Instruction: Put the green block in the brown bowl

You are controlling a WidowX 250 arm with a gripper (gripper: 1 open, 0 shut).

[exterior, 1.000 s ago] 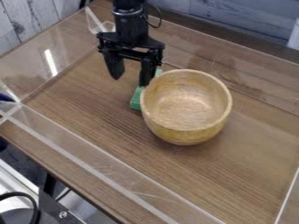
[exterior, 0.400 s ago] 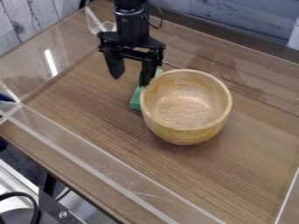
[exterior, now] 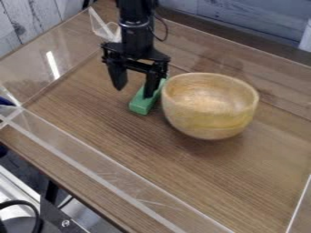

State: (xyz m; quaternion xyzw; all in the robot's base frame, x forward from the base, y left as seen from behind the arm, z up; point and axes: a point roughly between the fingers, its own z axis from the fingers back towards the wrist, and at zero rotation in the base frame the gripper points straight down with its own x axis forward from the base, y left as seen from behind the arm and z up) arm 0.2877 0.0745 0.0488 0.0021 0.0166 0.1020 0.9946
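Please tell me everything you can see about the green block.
The green block is small, flat, elongated and plain bright green. It lies on the wooden table, just left of the brown bowl; whether they touch is unclear. The open gripper stands over its far end, partly hiding it, without holding it.

A wood-grain tabletop (exterior: 109,136) fills the view, fenced by clear acrylic walls (exterior: 73,164); whitewashed planks (exterior: 31,23) show at ten o'clock.
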